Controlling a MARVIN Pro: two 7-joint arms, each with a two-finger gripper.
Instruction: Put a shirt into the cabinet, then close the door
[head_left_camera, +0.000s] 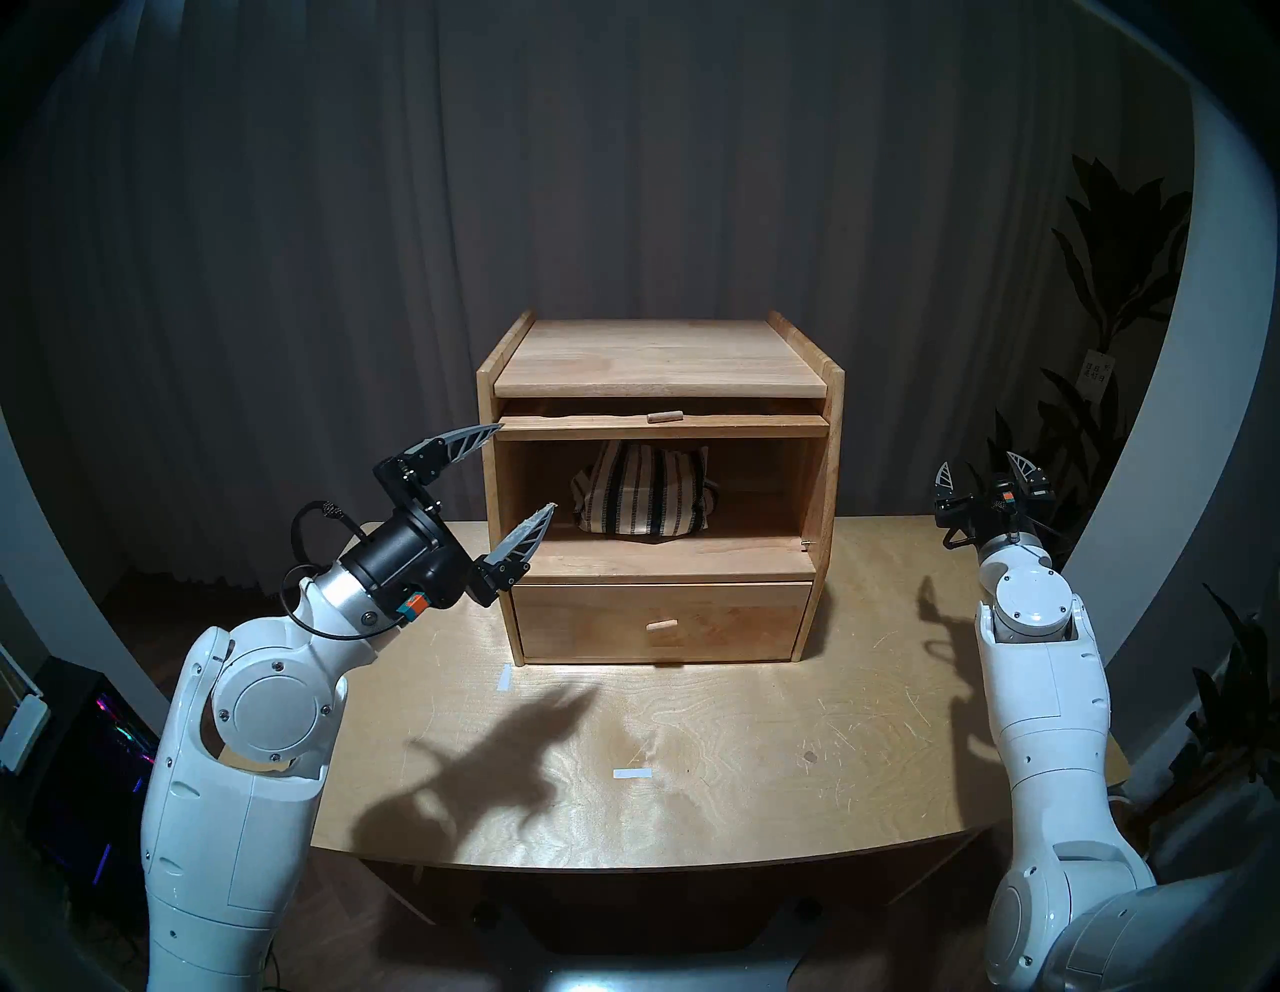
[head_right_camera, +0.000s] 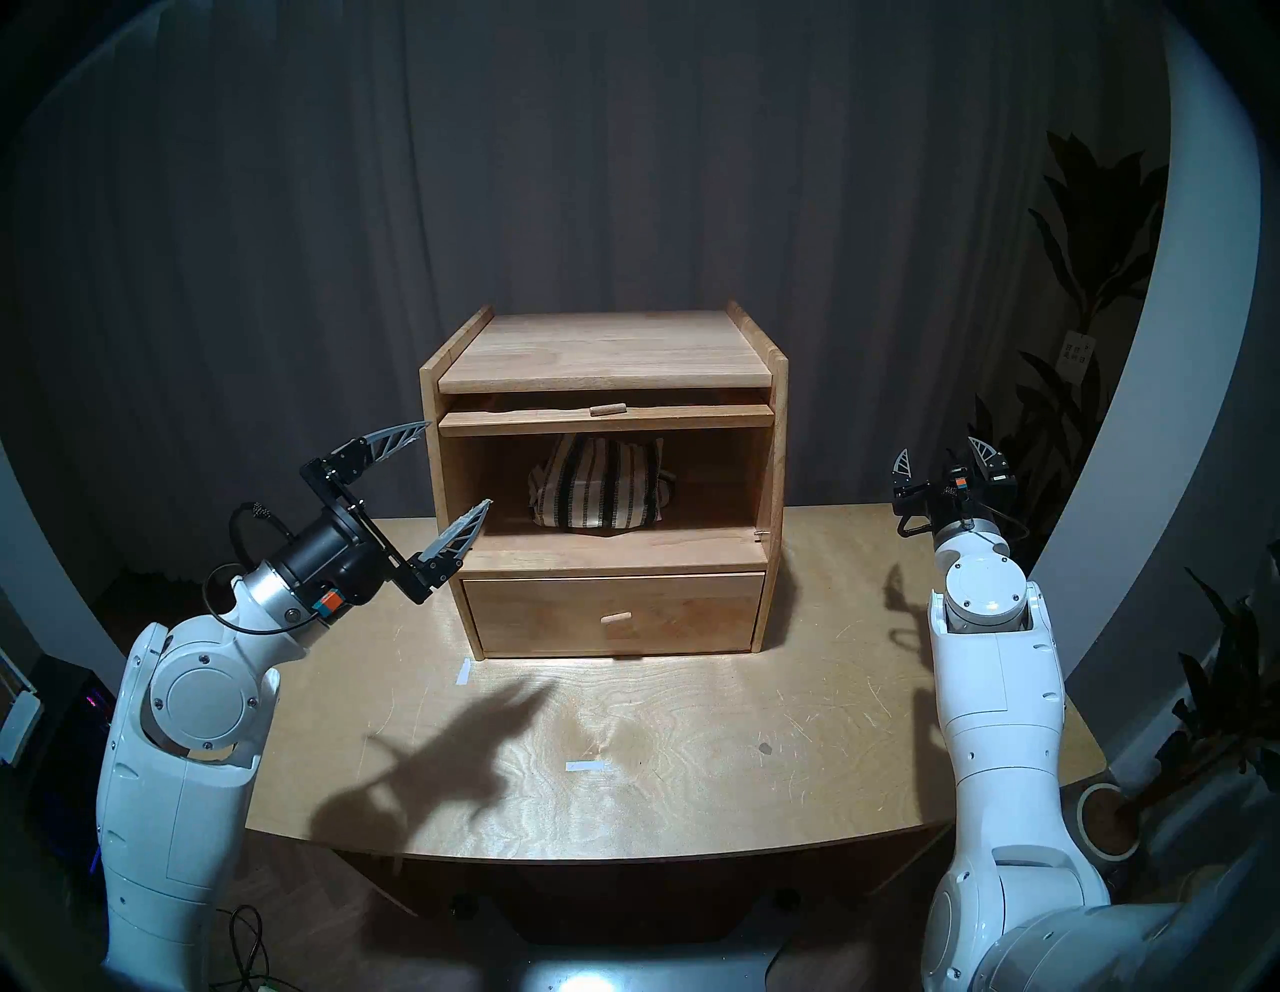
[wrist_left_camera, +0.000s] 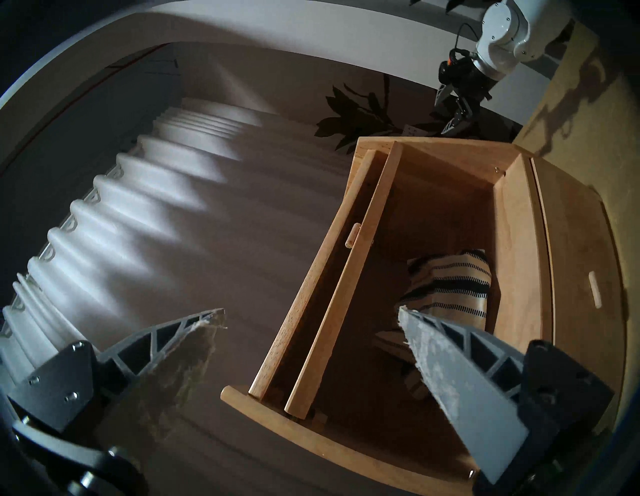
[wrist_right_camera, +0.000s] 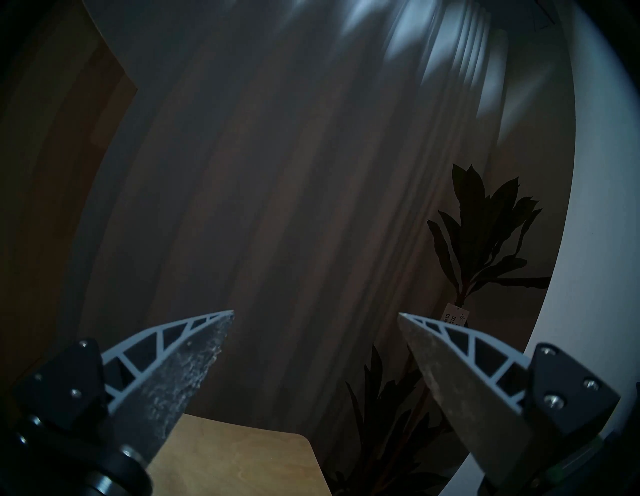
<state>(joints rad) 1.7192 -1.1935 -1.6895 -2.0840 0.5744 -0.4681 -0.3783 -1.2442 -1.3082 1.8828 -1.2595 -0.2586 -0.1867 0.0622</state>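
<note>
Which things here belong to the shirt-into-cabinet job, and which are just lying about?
Job:
shirt, inside the compartment
cabinet
door, raised and tucked under the top, not yet closed
left gripper, open, empty, by the opening

Bystanders:
drawer, shut
tape strips on the table
plant
right gripper, open, off aside

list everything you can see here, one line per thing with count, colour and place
cabinet: one, light wood, on the table's far middle
door: one, light wood, raised flat under the cabinet's top, peg handle facing front
shirt: one, cream with dark stripes, inside the open compartment
drawer: one, light wood with peg knob, bottom of cabinet, shut
table: one, pale wood, centre
tape marks: two, white, on the table's front
curtain: one, grey, behind
plants: dark, far right
left gripper: one, open, empty, by the cabinet's left edge
right gripper: one, open, empty, at the table's right edge
</note>
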